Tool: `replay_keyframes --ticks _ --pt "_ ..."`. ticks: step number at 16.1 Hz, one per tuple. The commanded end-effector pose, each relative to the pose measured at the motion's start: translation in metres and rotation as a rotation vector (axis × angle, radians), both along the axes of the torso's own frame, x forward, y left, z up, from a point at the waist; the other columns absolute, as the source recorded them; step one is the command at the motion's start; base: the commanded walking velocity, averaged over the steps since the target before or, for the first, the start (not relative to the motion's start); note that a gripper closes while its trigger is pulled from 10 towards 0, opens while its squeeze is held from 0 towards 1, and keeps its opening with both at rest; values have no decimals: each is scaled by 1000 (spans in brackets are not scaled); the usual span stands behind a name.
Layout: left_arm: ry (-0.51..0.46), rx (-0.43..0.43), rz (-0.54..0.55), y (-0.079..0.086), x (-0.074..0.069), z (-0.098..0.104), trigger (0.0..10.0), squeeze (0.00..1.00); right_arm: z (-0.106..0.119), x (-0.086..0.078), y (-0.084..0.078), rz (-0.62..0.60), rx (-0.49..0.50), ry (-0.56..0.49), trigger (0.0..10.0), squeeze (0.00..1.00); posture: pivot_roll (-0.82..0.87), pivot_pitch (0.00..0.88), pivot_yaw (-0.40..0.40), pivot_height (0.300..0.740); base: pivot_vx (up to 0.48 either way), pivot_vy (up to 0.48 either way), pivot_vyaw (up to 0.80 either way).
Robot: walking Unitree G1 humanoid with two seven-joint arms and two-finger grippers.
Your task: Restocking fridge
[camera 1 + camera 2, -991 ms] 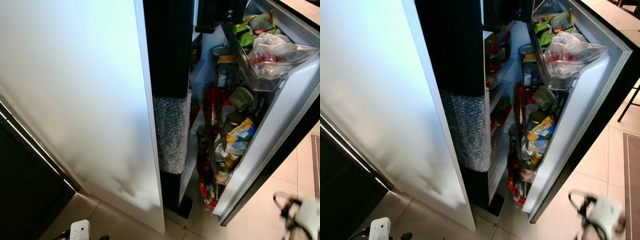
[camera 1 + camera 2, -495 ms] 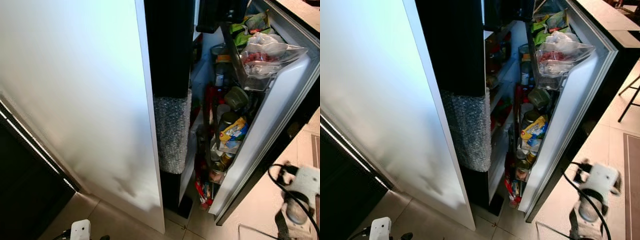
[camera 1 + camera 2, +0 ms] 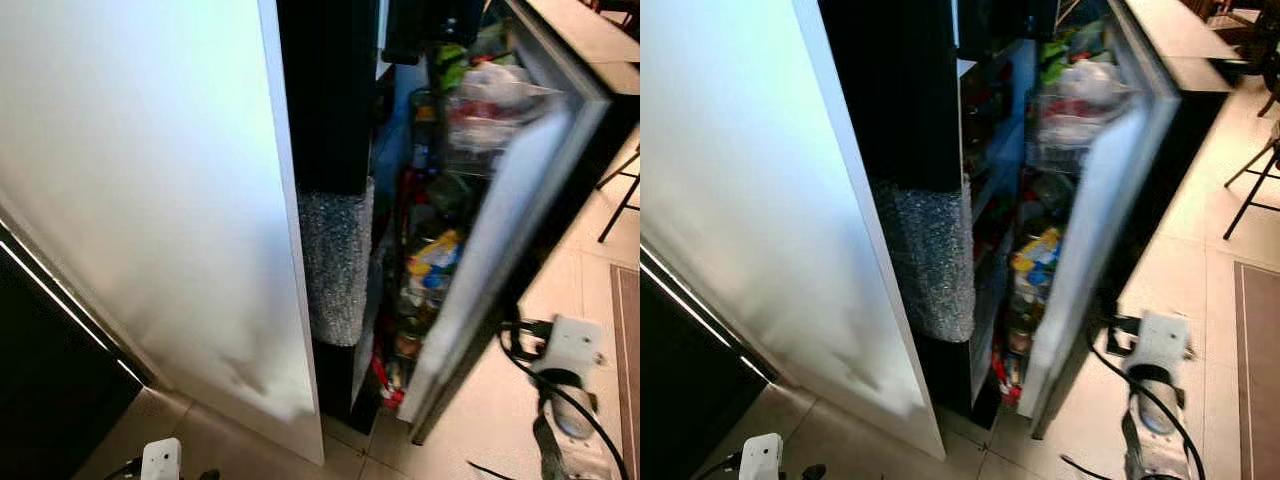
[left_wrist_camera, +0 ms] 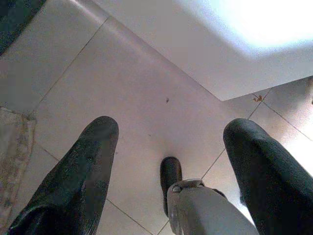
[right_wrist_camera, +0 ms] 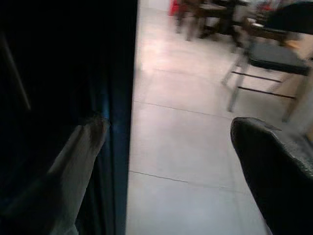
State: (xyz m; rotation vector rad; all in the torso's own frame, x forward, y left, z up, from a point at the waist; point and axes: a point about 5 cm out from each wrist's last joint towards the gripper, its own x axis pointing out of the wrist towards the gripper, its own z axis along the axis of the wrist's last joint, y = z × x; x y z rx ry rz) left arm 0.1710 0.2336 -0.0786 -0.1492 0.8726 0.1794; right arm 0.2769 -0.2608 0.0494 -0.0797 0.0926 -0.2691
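Observation:
The fridge door [image 3: 497, 232] stands partly ajar, its bins packed with jars, packets and a clear bag [image 3: 492, 88]. Shelves inside the fridge [image 3: 985, 140] hold more food. My right arm [image 3: 566, 352] reaches to the door's dark outer face low down. In the right wrist view the right gripper [image 5: 168, 128] is open, one finger [image 5: 78, 156] lying against the dark door face, nothing between the fingers. My left gripper [image 4: 168, 129] hangs open over the tiled floor, holding nothing.
A white cabinet side [image 3: 150, 200] fills the left, with a black panel wrapped in bubble wrap [image 3: 337, 262] beside the fridge opening. A counter [image 3: 1180, 30] lies behind the door. A chair [image 5: 266, 54], stool legs [image 3: 622, 195] and a rug [image 3: 1257, 360] stand on the floor at right.
The fridge door has swung further towards shut, narrowing the gap. My right arm has risen from the lower right corner and moved in against the door's outer side.

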Motion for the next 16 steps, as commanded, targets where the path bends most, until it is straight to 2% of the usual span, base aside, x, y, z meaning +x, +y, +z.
replay_keyframes --ticks 1,6,9,10,13,16 --pt "4 10 5 4 -1 0 10000 0 21 16 22 146 -13 -70 10000 0 -105 0 40 740 0 0 0" --pt "-2 10 4 4 1 1 10000 0 38 36 64 368 4 -76 10000 0 -98 0 43 740 0 0 0" --pt "-7 12 13 4 2 2 10000 0 44 39 95 557 66 -64 10000 0 -79 0 36 740 0 0 0" --pt "-7 11 14 3 3 2 10000 0 44 39 99 592 51 -57 10000 0 -81 0 35 740 0 0 0" --pt "-7 9 12 2 3 2 10000 0 45 38 99 595 48 -56 10000 0 -86 0 34 740 0 0 0" --pt "-6 7 13 1 3 2 10000 0 45 34 88 577 55 -46 10000 0 -97 0 30 740 0 0 0"
